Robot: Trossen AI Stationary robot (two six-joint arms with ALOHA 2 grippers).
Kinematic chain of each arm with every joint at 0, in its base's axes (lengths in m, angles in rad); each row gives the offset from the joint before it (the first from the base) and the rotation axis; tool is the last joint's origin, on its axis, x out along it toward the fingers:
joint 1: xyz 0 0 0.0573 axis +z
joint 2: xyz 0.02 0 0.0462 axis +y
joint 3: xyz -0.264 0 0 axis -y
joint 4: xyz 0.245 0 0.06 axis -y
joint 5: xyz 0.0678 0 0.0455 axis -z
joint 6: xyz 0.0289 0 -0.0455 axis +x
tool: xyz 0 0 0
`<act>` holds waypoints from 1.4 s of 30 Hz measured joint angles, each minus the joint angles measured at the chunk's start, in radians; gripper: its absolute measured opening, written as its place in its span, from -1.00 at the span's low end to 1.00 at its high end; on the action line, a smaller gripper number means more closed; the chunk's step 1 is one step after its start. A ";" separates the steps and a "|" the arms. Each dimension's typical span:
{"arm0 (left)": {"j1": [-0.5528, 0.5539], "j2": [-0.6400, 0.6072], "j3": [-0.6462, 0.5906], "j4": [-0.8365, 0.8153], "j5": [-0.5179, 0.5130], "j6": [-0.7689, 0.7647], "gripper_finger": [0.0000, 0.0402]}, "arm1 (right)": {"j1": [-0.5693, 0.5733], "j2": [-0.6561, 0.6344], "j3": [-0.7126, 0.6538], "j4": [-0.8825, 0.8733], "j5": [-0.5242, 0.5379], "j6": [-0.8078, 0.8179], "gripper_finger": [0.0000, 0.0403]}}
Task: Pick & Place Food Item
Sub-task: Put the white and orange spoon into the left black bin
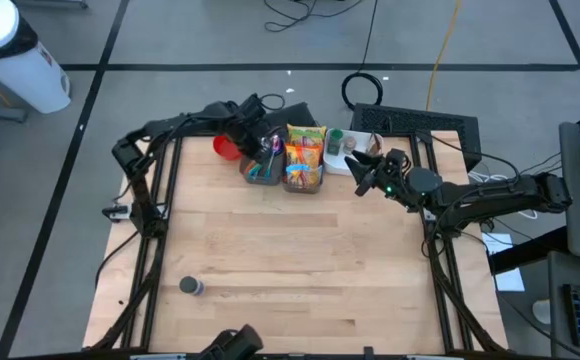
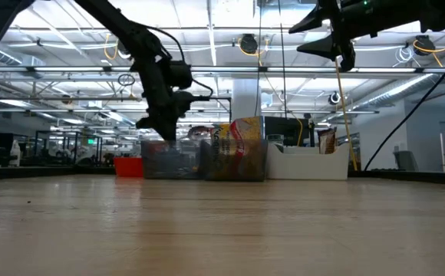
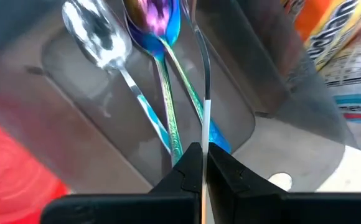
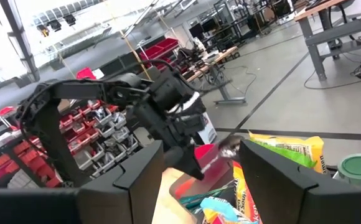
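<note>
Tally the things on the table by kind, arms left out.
Clear bins: 2, a utensil bin and a snack bin
White tray: 1
Red cup: 1
Small dark cylinder near the front edge: 1
Total: 5, contents of the bins and tray not counted

no lettering on the snack bags [image 3: 342, 43] is legible.

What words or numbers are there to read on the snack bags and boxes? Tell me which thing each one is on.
None can be read for sure.
Snack bag by the clear bin of spoons: big dark letters and a small printed panel, cut off and blurred.
Yellow snack bags from above: print too small.
Green-lidded jar: no text visible.
</note>
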 joint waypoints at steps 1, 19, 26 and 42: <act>0.000 0.010 0.000 -0.002 0.009 -0.006 -0.97 | 0.000 0.000 0.000 0.000 0.000 0.000 0.03; 0.014 0.091 0.000 -0.023 0.072 -0.002 -0.97 | 0.000 0.000 0.000 -0.003 0.001 -0.002 0.03; 0.026 0.116 0.000 -0.050 0.082 -0.003 -0.97 | -0.002 0.000 0.000 -0.030 0.003 0.000 0.03; 0.031 0.116 0.103 -0.045 0.054 0.014 -0.88 | -0.002 0.000 0.000 -0.036 0.003 0.004 0.03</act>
